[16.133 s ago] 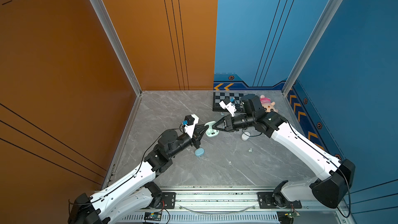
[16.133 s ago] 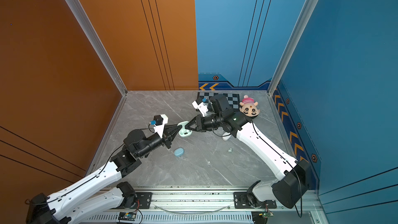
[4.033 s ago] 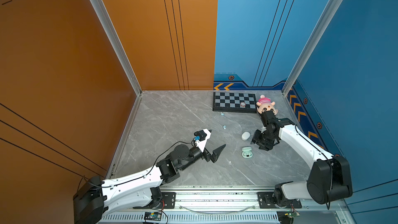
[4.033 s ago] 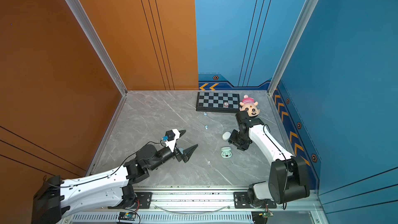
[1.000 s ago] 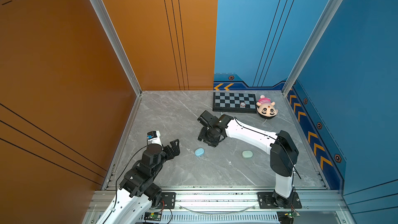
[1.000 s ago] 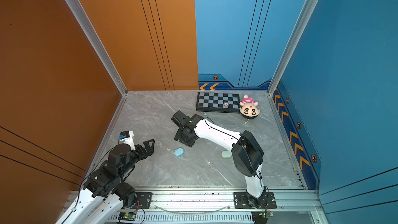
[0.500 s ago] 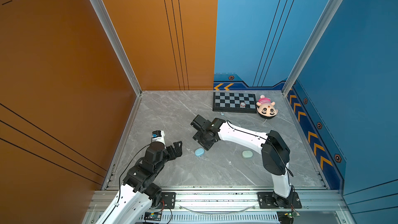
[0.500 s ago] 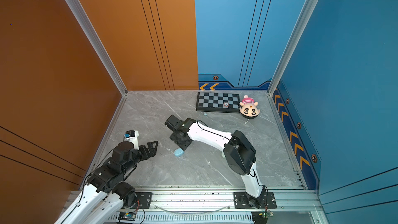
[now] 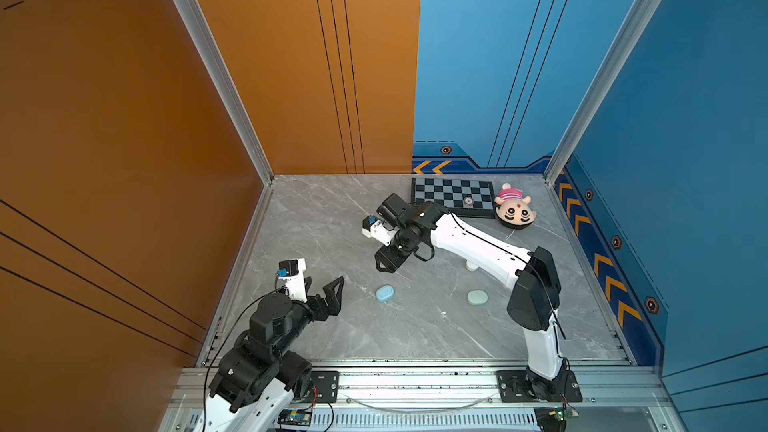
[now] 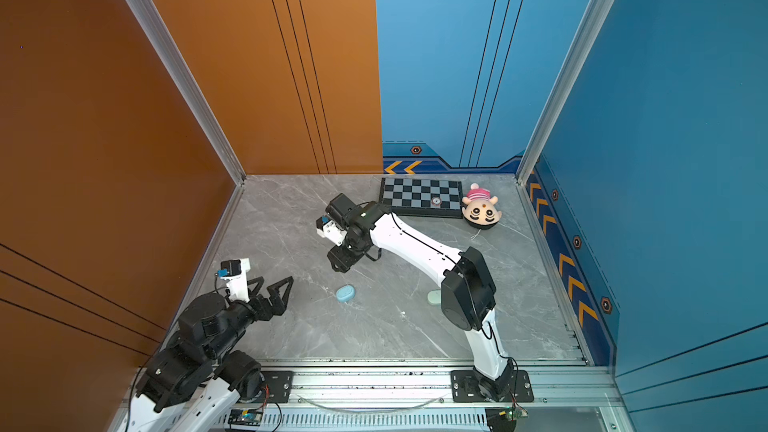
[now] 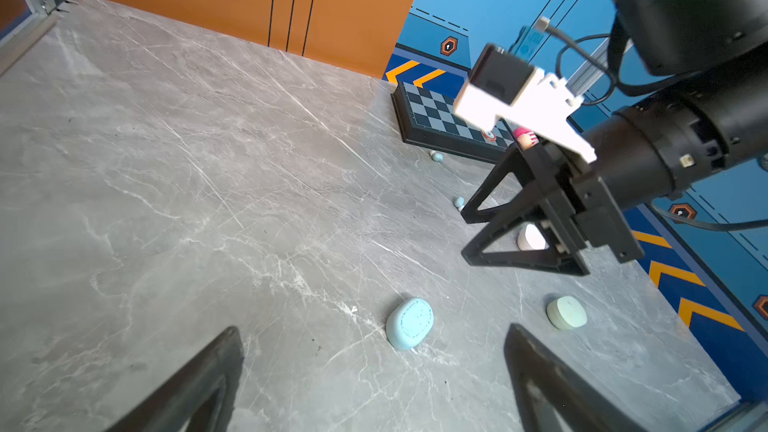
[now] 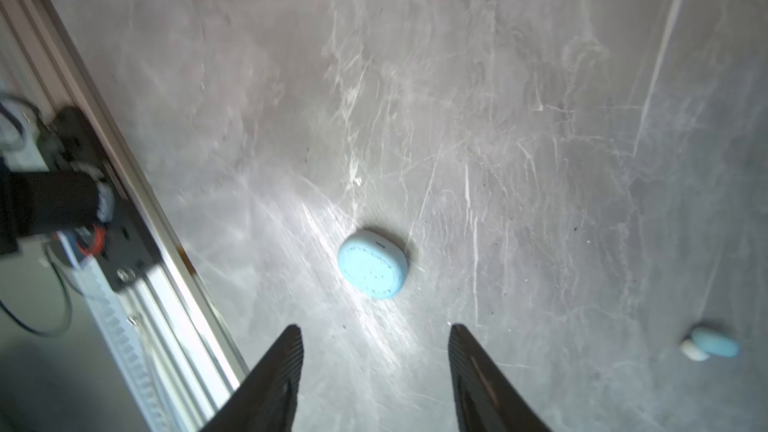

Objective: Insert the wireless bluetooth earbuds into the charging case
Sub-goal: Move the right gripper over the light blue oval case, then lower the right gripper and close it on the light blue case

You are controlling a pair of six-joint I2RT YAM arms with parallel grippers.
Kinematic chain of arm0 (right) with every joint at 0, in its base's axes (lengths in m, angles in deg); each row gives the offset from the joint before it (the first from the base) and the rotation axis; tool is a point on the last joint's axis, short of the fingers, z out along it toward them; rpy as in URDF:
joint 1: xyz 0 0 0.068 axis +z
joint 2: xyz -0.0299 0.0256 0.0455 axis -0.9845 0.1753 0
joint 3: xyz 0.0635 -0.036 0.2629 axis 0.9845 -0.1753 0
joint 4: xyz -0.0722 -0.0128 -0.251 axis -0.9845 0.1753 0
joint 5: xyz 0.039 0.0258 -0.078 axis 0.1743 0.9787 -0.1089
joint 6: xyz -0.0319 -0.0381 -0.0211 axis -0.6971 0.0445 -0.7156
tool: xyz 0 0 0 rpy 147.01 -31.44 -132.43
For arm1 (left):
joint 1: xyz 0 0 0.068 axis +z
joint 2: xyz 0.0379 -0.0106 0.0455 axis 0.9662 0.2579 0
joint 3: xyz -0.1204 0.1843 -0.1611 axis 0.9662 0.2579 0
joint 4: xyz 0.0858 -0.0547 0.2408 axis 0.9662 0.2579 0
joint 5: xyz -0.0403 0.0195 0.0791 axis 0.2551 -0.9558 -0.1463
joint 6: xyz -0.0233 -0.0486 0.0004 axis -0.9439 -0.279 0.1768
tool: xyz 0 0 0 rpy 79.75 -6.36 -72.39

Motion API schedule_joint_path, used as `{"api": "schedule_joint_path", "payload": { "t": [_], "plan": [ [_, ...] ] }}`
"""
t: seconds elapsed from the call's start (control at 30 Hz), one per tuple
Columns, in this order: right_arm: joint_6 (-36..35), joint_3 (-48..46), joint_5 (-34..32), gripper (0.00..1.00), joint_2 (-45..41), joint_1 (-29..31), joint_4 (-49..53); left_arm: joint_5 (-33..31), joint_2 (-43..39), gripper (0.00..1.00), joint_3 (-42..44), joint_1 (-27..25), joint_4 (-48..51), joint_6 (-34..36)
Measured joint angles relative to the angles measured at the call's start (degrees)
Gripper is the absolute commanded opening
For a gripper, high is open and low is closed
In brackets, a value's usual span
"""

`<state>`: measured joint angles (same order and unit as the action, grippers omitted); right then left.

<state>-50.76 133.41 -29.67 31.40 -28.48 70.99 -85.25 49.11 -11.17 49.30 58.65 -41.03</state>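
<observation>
mid grey marbled tabletop (image 9: 332,209), right gripper (image 12: 374,328): hung just short of pale blue pebble-shaped plastic case (image 12: 372,263), jaws part open, empty.
left gripper (image 9: 326,284): wide open, empty, toward left edge.
tiny pale blue earbud (image 12: 710,344): lay loose, apart from case.
step: seemingly fetching case; needed lowering, pinching its sides.

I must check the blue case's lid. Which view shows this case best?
Left wrist view: the blue case lies near and sharp, dotted top visible. The right wrist view shows it clearly too; both top views show it small.
</observation>
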Motion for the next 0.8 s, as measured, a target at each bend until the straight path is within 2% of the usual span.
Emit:
{"api": "schedule_joint_path", "payload": {
  "t": [0.17,0.33,0.53,0.8],
  "plan": [
    [-22.47,-0.26,-2.23,0.63,3.65,4.61,2.14,-0.96,-4.79,0.98,-2.01,0.00,4.11,0.57],
    [-35.23,0.07,-4.17,0.64,8.57,6.80,2.78,-2.93,-6.78,0.98,-2.12,0.00,6.86,-0.37],
    [-40.92,1.75,-7.30,0.64,13.68,7.61,2.62,-3.69,-6.51,0.98,-2.12,0.00,8.15,-1.01],
    [-41.75,2.97,-8.79,0.64,15.17,7.85,1.09,-3.69,-6.19,0.98,-2.80,0.00,9.09,-1.01]
  ]
}}
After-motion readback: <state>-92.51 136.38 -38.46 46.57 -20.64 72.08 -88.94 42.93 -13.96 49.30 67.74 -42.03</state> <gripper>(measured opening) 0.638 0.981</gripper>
